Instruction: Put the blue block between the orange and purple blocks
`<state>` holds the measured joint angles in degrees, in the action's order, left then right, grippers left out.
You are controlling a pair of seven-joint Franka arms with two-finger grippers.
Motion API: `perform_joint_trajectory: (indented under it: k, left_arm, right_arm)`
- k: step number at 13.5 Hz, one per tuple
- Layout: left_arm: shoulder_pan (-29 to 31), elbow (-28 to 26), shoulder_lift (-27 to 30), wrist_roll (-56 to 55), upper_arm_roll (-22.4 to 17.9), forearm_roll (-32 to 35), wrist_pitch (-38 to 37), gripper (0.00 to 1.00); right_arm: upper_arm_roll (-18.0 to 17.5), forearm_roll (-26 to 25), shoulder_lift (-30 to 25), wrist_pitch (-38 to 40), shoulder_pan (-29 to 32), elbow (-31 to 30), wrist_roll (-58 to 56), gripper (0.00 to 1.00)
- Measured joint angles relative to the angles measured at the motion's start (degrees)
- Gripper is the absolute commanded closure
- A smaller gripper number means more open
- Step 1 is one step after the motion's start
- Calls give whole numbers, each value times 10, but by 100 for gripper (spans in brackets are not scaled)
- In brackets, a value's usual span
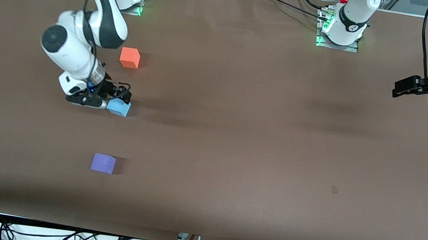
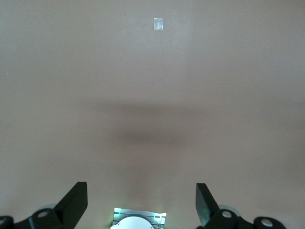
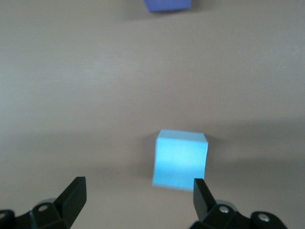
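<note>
The blue block [image 1: 118,107] [image 3: 181,160] rests on the brown table, nearer to the front camera than the orange block [image 1: 129,58] and farther than the purple block [image 1: 103,163] [image 3: 167,5]. My right gripper [image 1: 118,97] [image 3: 138,195] is well above the table near the blue block. It is open, and the block lies well below the fingertips [image 3: 200,195], free of the jaws. My left gripper [image 1: 400,88] [image 2: 141,200] waits open and empty over bare table at the left arm's end.
A small pale tape mark [image 1: 334,190] [image 2: 158,24] lies on the table toward the left arm's end. Both arm bases [image 1: 346,25] stand along the table's back edge. Cables hang below the edge nearest the front camera.
</note>
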<state>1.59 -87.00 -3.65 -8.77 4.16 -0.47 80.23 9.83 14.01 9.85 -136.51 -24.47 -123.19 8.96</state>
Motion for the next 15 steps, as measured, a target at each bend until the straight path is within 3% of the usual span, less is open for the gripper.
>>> perform_joint_trajectory:
  k: [2, 4, 7, 10, 13, 15]
  left_arm:
    - [0, 1, -2, 0, 0, 0, 0, 0]
    - [0, 2, -3, 0, 0, 0, 0, 0]
    - [0, 3, -4, 0, 0, 0, 0, 0]
    - [0, 4, -4, 0, 0, 0, 0, 0]
    - [0, 4, -4, 0, 0, 0, 0, 0]
    - [0, 4, -4, 0, 0, 0, 0, 0]
  right_arm:
    - [4, -23, -60, 90, 0, 27, 0, 1]
    - [10, -78, -116, 187, 0, 60, 11, 1]
    - [24, -101, -171, 323, 1, 126, 18, 1]
    - [25, -108, -171, 388, 20, 207, 17, 0]
    - [-44, -108, -127, 413, 115, 268, -28, 0]
    - [-66, -108, -103, 419, 150, 286, -34, 0]
